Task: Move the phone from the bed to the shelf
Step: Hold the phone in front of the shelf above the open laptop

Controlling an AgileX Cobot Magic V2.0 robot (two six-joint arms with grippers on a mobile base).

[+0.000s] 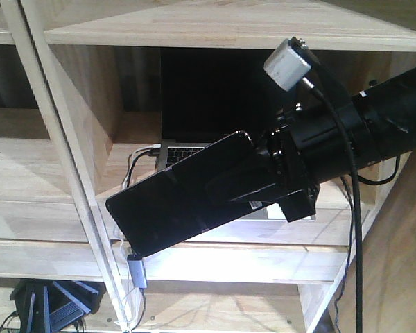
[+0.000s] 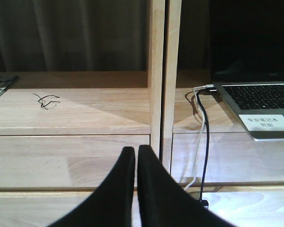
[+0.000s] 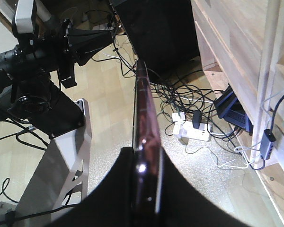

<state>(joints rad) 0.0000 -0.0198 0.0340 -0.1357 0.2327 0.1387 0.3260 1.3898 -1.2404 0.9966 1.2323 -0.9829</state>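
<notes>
Front view, phone (image 1: 159, 211) pinched btwn right fingers (image 1: 236, 184), left fingers (image 2: 124, 189) pressed together

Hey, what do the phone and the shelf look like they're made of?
The phone looks like glossy black glass, going by its sheen, with a shiny, possibly metal rim. The shelf looks like pale, matt wood: grain and joined strips show.

Pale speckled floor (image 3: 109, 90), tangled cables (image 3: 182, 97)
</notes>
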